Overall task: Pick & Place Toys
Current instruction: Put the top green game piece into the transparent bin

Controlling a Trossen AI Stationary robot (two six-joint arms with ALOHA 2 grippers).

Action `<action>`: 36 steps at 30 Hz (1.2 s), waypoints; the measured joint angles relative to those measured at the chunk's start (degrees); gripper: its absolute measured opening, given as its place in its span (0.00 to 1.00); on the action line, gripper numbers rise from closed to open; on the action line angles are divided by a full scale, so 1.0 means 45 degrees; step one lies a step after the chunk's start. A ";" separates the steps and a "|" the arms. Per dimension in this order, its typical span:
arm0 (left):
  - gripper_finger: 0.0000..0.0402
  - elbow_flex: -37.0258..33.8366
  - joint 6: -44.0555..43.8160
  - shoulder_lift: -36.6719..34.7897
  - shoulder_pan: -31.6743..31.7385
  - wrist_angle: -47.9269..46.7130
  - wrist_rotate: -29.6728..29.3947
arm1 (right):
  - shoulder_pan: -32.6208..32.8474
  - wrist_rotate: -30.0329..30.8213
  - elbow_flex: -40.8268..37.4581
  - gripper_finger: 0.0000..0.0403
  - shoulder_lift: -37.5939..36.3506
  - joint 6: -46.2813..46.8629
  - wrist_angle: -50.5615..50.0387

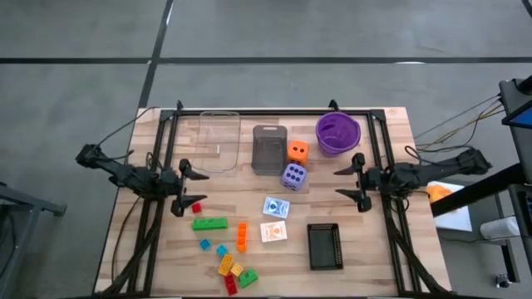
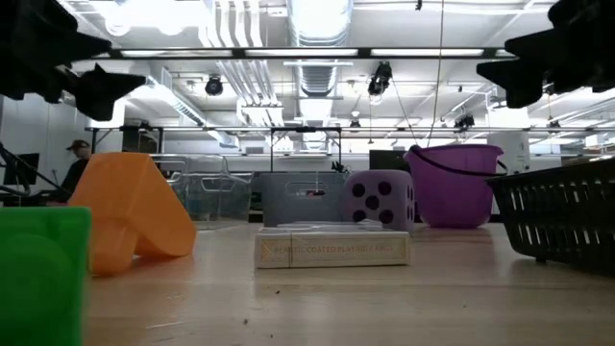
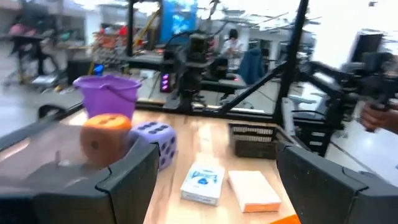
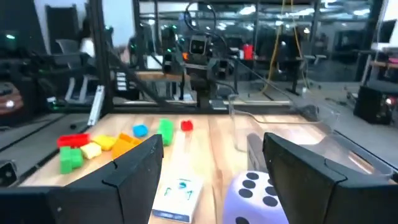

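Faint embossed lettering along the card pack (image 2: 332, 252) edge — too blurred to read.

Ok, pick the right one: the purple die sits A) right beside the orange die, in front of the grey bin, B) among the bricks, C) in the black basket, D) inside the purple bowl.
A: the high view shows the purple die next to the orange die, just off the grey bin.

Two dice (image 1: 296, 164), two card packs (image 1: 275, 219), nine bricks (image 1: 223, 253).
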 joint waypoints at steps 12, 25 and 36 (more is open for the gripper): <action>0.92 0.0134 -0.1511 0.3442 0.0019 0.1310 -0.0068 | 0.0019 0.0282 0.4007 0.68 0.6773 0.0303 -0.1403; 0.96 0.4159 -0.0787 0.9767 -0.0275 -0.0151 0.1293 | 0.0560 0.0226 0.5938 0.68 1.1315 -0.0149 -0.1365; 0.96 0.8930 -0.0991 1.5997 -0.1501 -0.5229 0.2444 | 0.1424 0.0278 0.6002 0.68 1.1757 0.0572 -0.1479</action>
